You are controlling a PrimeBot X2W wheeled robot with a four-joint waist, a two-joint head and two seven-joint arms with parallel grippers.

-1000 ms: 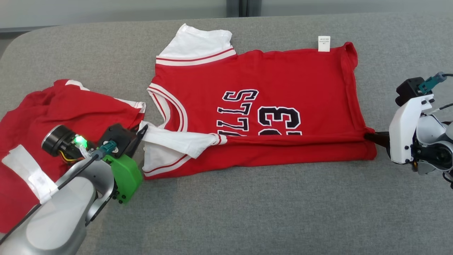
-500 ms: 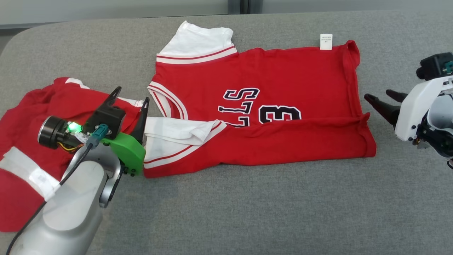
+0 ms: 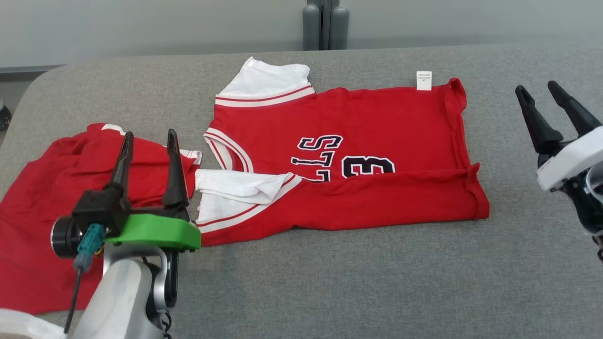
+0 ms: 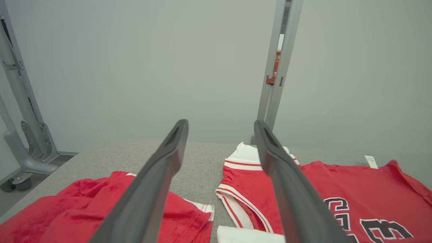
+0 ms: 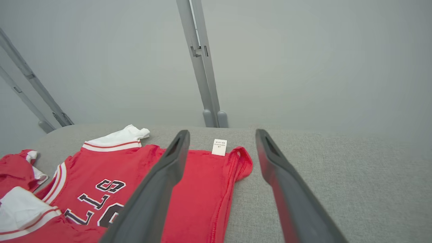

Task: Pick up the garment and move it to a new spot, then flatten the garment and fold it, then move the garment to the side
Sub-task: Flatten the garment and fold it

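The garment [image 3: 377,141] is a red jersey with white sleeves and black lettering, lying on the grey table with its near long edge folded up over the lettering. It also appears in the left wrist view as the garment [image 4: 354,189] and in the right wrist view as the garment [image 5: 135,179]. My left gripper [image 3: 148,136] is open and raised off the cloth, just left of the folded white sleeve [image 3: 235,186]. My right gripper [image 3: 537,89] is open too, lifted clear to the right of the hem. Neither holds anything.
A second red garment [image 3: 52,197] lies crumpled at the table's left end, beneath and behind my left arm. A white label [image 3: 424,80] sticks out at the jersey's far edge. Bare grey table [image 3: 353,282] spreads in front. A grey post [image 3: 324,23] stands behind the table.
Both grippers opened, let go of the folded near edge and rose with fingers pointing forward. The fold now lies on the jersey. The head camera has tilted, showing more of the wall.
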